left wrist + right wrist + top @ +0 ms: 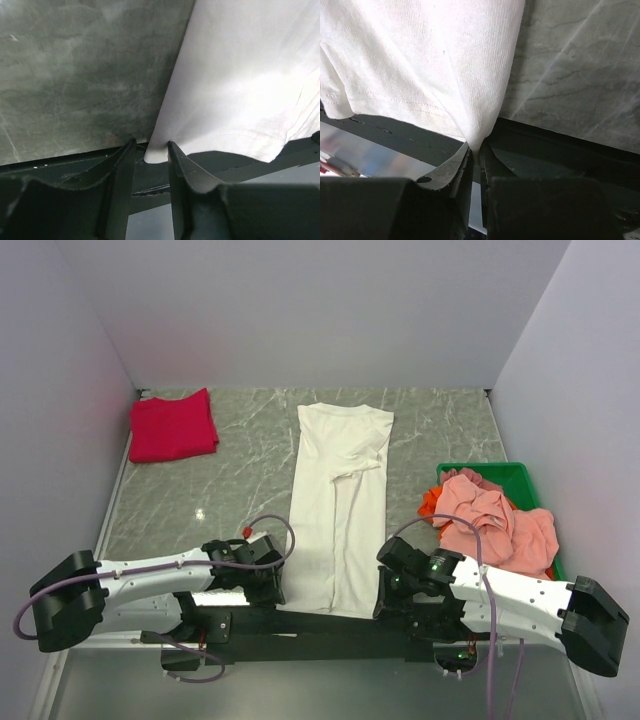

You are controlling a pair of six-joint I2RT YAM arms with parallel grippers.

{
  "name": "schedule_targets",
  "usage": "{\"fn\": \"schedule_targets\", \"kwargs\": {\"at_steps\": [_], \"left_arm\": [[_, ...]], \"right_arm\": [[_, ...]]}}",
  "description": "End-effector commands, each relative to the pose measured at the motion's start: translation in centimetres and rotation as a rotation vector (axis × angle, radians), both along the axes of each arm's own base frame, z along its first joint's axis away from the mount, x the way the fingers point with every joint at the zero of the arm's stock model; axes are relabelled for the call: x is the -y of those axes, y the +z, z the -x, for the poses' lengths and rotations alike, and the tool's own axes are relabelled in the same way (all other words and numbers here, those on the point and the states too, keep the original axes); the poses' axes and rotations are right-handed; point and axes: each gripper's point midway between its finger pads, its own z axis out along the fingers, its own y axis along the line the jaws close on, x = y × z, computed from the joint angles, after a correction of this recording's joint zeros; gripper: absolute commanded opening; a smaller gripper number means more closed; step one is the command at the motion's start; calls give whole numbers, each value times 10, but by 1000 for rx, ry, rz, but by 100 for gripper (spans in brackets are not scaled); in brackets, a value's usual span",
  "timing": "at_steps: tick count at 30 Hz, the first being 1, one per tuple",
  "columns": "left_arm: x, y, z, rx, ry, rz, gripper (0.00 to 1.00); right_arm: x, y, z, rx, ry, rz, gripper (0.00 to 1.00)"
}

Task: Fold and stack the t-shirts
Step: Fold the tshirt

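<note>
Nearest: right gripper (476, 152), nipped nearly shut on the near right hem corner of the white tee (338, 500); left gripper (151, 150), jaws part open astride the near left corner, not clearly pinching. Tee laid long down the middle of the table (240, 480), folded narrow, hem at the near edge. Could lift lopsided if left misses (corner barely between its fingers); could slip from right's thin bite and undo the fold. Far left at the back, red tee (172, 427); right, pink tee (495, 520) heaped in bin (500, 472); neither in the way.
</note>
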Motion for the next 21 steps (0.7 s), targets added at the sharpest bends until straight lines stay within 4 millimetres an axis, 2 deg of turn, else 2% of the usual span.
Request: {"fn": "schedule_targets", "kwargs": {"at_steps": [1,3,10,14,17,20,21], "left_arm": [[3,0,9,-18,-16,14,38],[1,-5,15,-36,-16,21,37],[10,-1,11,-21,18,78,36],[10,-4,12,-31,11,66,31],[11,-8,13,-38,3,62,24],[12,-9,13,-37,2,58,12],[13,-8,12,-35,1,59,5]], "right_arm": [[5,-5,0,10,-5,31,15],[5,-5,0,10,-5,31,15],[4,-4,-1,11,-7,30,14],[4,-3,-1,14,-7,32,14],[5,-3,-1,14,-3,36,13],[6,-3,-2,19,-5,38,12],[6,-3,-2,21,-6,41,9]]}}
